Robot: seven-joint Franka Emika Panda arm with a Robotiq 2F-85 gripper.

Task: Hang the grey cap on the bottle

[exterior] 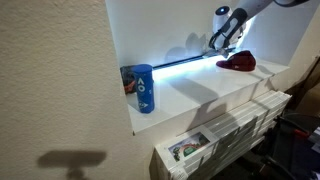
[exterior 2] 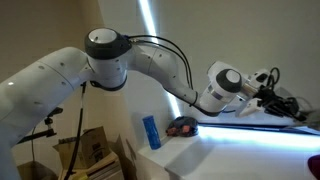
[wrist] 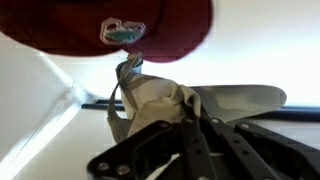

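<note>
The grey cap (wrist: 150, 98) is a pale grey fabric bunched between my gripper's (wrist: 188, 113) dark fingers in the wrist view. The jaws are shut on it. A blue bottle (exterior: 144, 88) stands upright at the near end of the white ledge, and it also shows in an exterior view (exterior 2: 151, 132). My gripper (exterior: 222, 41) is held above the far end of the ledge, well away from the bottle. In an exterior view (exterior 2: 287, 105) it reaches out to the right. The grey cap itself is too small to make out in both exterior views.
A dark red cap (exterior: 237, 62) lies on the white ledge (exterior: 200, 88) below and beside my gripper. It fills the top of the wrist view (wrist: 110, 25) and shows in an exterior view (exterior 2: 183, 126). A wall bounds the ledge behind; a white radiator sits below its front edge.
</note>
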